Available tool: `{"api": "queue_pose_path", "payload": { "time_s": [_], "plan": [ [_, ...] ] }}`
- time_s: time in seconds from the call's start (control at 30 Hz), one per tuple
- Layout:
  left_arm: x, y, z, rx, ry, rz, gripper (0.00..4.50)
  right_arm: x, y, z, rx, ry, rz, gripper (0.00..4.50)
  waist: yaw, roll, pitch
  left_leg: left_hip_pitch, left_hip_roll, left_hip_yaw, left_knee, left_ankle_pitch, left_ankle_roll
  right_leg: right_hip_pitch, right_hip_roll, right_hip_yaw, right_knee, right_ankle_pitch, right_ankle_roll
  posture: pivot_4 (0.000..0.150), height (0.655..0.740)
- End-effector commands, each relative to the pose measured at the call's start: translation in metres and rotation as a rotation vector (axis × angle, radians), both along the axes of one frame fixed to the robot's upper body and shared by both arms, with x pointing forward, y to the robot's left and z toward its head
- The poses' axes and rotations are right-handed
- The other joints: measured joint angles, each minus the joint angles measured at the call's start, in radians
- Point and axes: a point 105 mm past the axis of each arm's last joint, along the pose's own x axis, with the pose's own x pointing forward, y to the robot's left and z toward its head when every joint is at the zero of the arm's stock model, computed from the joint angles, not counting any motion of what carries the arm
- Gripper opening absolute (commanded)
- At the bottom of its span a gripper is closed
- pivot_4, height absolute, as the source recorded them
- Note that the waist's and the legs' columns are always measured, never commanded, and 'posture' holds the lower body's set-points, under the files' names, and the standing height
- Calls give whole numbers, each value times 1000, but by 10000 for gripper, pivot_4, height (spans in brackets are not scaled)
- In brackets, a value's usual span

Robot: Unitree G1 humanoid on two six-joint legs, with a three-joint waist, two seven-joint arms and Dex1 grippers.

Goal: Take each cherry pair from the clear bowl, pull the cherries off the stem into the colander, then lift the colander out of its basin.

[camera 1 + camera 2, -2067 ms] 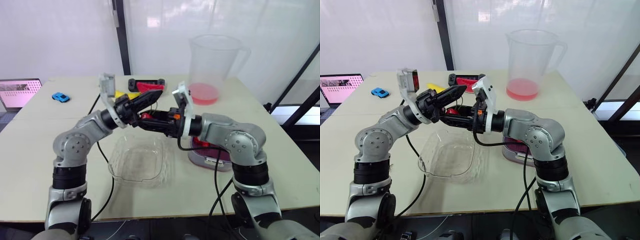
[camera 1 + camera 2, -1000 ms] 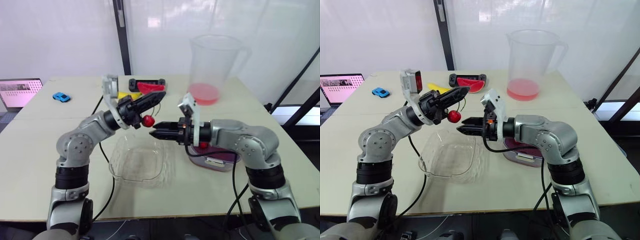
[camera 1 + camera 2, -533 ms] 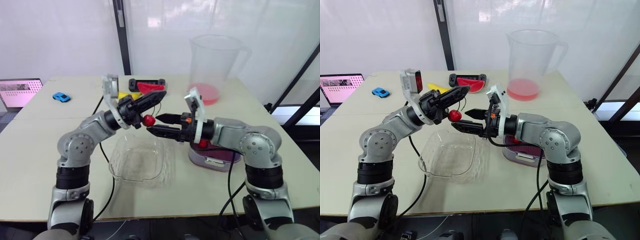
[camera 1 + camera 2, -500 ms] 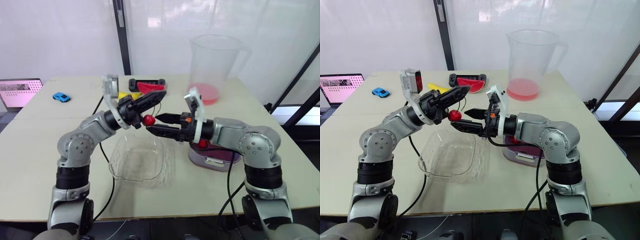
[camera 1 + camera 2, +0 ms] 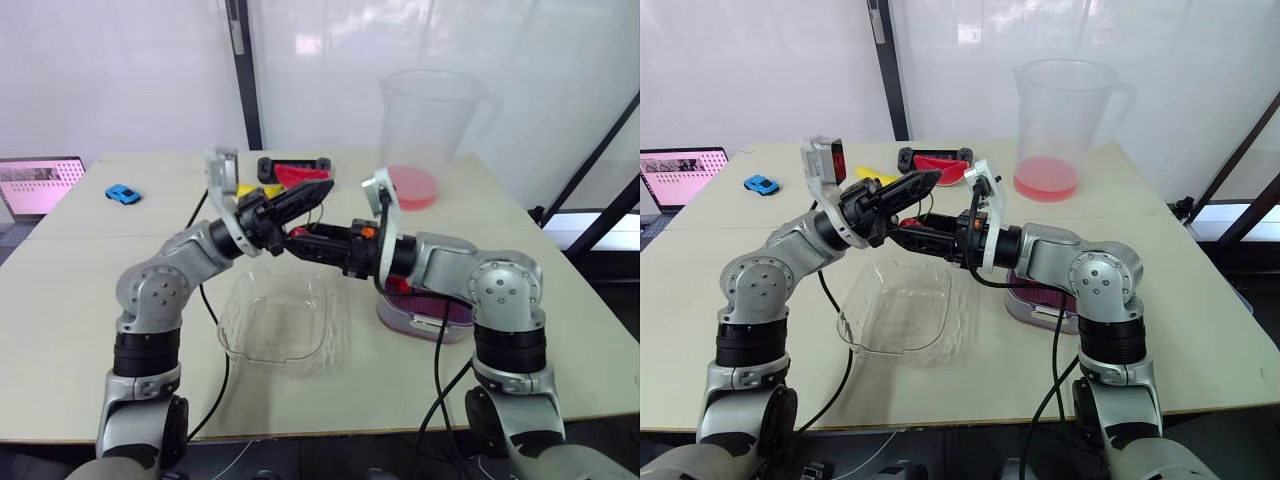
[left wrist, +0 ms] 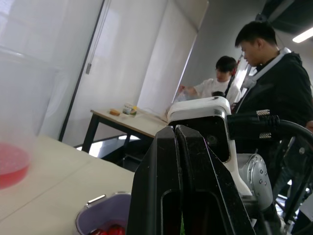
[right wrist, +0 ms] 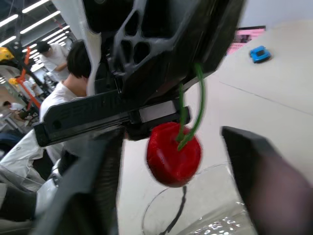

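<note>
- Presently, the green stem (image 7: 199, 98) is pinched by the left gripper (image 5: 322, 190), whose two black fingers are pressed flat together.
- One red cherry (image 7: 173, 154) is hung from that stem, just beneath the left gripper's fingers.
- The right gripper (image 5: 298, 235) is held wide apart, with one of its fingers (image 7: 100, 196) on either side of the cherry; a gap is seen between each finger and the fruit.
- Both grippers are met in the air over the far rim of the clear bowl (image 5: 280, 325), which is set on the table (image 5: 60, 290).
- The purple colander (image 6: 105, 215) is found to the robot's right of the bowl, under the right forearm, with red cherries (image 6: 111, 230) lying in it.
- It is seated in the basin (image 5: 455, 325); where one ends and the other begins cannot be told.
- A clear pitcher (image 5: 430, 130) holding a little red liquid is placed at the far side of the table, behind the colander.
- A blue toy car (image 5: 121, 194) and a laptop (image 5: 35, 185) are seen well apart from the bowl, at the far left.
</note>
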Motion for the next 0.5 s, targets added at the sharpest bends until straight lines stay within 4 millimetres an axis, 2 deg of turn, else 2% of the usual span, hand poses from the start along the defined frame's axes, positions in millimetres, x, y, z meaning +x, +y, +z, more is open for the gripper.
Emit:
{"api": "queue_pose_path", "payload": {
  "time_s": [0.03,0.07,0.1,0.33,0.5],
  "plan": [
    [-8,-2,12,-14,-65,-20,0,1,-2,9,16,-31,-20,12807,0,0,0,0,0,0,0,0,0,0,0,0,0,0,0,1500,7400],
    [-8,-2,12,-13,-65,-21,0,0,-2,9,15,-32,-20,7805,0,0,0,0,0,0,0,0,0,0,0,0,0,0,0,1500,7400],
    [-8,-2,12,-13,-65,-22,0,0,-2,9,16,-32,-22,6657,0,0,0,0,0,0,0,0,0,0,0,0,0,0,0,1500,7400],
    [-8,-2,11,-13,-64,-21,0,1,-4,8,18,-26,-31,6657,0,0,0,0,0,0,0,0,0,0,0,0,0,0,0,1500,7400],
    [-8,-1,11,-13,-65,-18,0,-2,-4,-15,-112,-14,-18,6657,1,0,0,0,0,0,0,0,0,0,0,0,0,0,0,1500,7400]
  ]
}}
